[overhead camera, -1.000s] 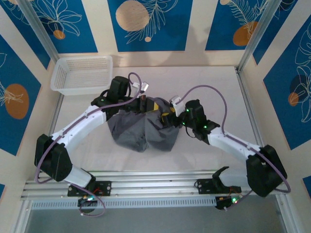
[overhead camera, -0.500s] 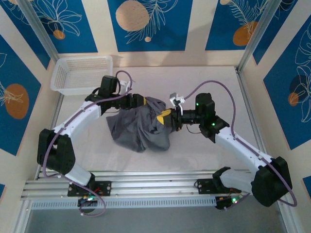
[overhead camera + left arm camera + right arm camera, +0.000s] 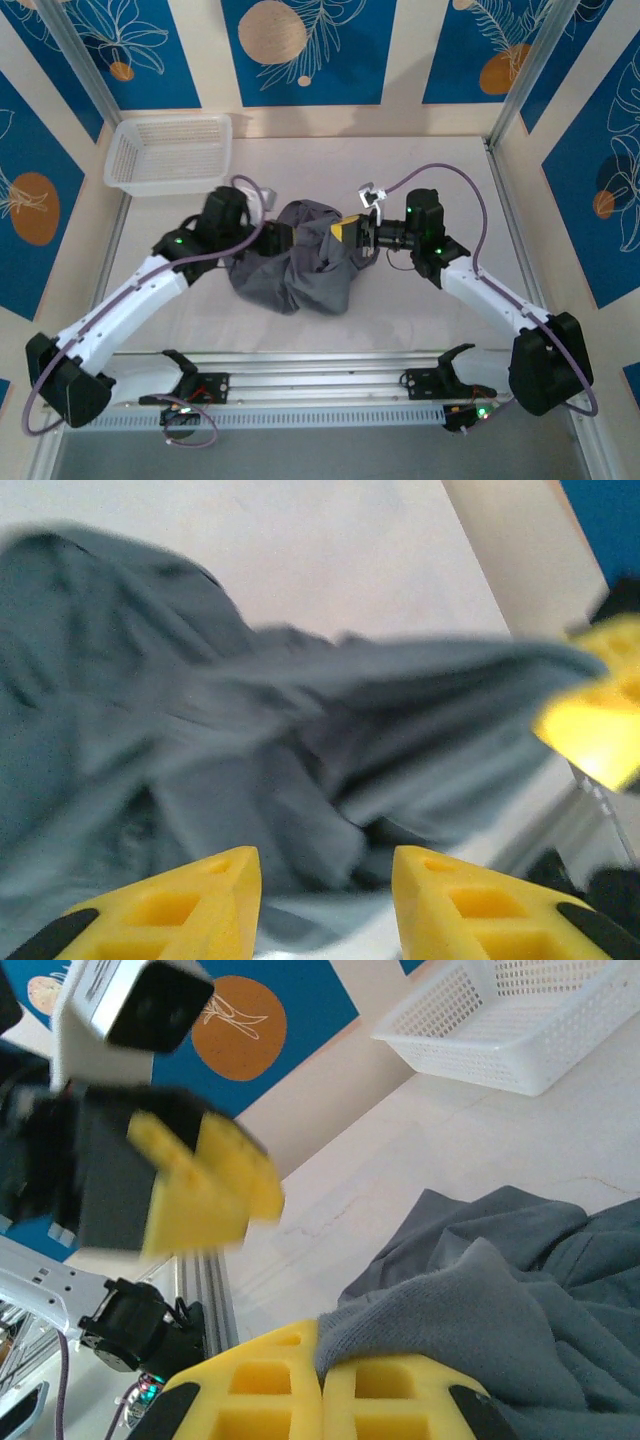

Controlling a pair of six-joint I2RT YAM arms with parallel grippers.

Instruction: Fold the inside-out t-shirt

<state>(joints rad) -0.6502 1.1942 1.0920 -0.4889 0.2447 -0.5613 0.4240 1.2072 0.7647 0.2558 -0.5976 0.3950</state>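
Pale tabletop (image 3: 440,170), walled in blue and cream. The right gripper (image 3: 320,1355) has its yellow fingers pressed together on a raised fold of the inside-out t-shirt (image 3: 300,275). The left gripper (image 3: 325,865) faces it across the cloth, jaws moderately parted. The shirt lies bunched at the surface's middle. A white mesh basket (image 3: 165,155) sits in the far left corner, well apart.

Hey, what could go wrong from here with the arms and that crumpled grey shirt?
1. The right gripper is shut on just a small fold of the inside-out t-shirt; a pull might slip it free.
2. The left gripper is open at the bunched heap, so it may grab several layers.
3. Both grippers sit close together over the shirt and might collide.
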